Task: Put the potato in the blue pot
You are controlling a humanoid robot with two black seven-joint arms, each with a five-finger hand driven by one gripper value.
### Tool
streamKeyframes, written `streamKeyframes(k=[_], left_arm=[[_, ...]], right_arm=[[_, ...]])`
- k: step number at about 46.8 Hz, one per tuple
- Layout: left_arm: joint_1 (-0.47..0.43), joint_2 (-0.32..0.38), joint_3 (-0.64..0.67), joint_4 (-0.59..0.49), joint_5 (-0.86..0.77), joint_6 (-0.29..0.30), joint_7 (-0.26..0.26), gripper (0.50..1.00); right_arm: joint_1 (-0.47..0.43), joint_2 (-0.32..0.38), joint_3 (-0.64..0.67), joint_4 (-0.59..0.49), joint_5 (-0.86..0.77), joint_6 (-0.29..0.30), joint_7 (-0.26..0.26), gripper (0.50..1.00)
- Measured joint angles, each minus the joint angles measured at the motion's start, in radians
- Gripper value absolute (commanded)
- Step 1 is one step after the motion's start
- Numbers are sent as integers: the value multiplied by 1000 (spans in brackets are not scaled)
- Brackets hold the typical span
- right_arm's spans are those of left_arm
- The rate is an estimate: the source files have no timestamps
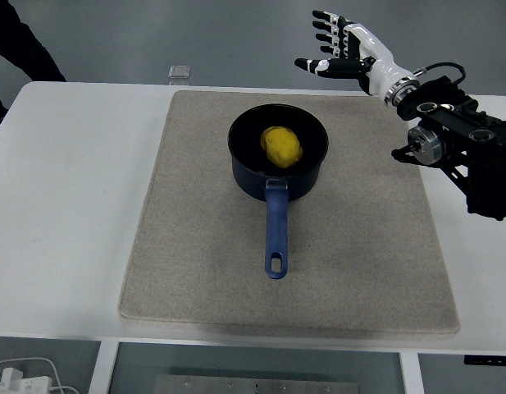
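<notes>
Not much looks likely to go wrong now, as I judge it. The main risk is my right arm: if I swing it low on the way back, it could clip the pot's rim or its long handle [275, 232], which points toward the near edge of the surface [72, 205], and spin or tip the pot. Keeping my robot hand [343, 49] high until it is past the far right side of the beige mat [187, 246] should avoid that.

The mat lies flat on the surface and carries only 1 container, the blue pot [277, 156], standing upright near the mat's far middle. Inside it sits 1 thing, the yellow potato [282, 146], resting on the pot's dark bottom, fully below the rim, nothing else with it.

My robot hand is released, fingers spread and holding nothing, raised above and beyond the pot's far right, well apart from it. My left arm is out of view. A dark sleeve [19, 45] shows at the top left corner.
</notes>
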Motion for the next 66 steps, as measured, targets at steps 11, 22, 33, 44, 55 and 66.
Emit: streamKeyframes(k=[11, 22, 33, 44, 55, 66], left_arm=[[0, 0, 1, 0, 0, 0, 0, 996], [0, 0, 2, 0, 0, 0, 0, 996], [4, 0, 0, 0, 0, 0, 0, 996], [5, 0, 0, 0, 0, 0, 0, 996], [4, 0, 3, 0, 0, 0, 0, 996], [5, 0, 7, -1, 0, 0, 0, 996]], right_arm=[[-35, 2, 135, -53, 167, 7, -135, 928], [-65, -10, 256, -66, 275, 43, -198, 928], [-106, -22, 361, -74, 306, 62, -170, 930], [-108, -29, 370, -92, 298, 86, -151, 930], [-125, -53, 370, -118, 289, 100, -145, 930], [-154, -93, 368, -125, 286, 135, -143, 930]])
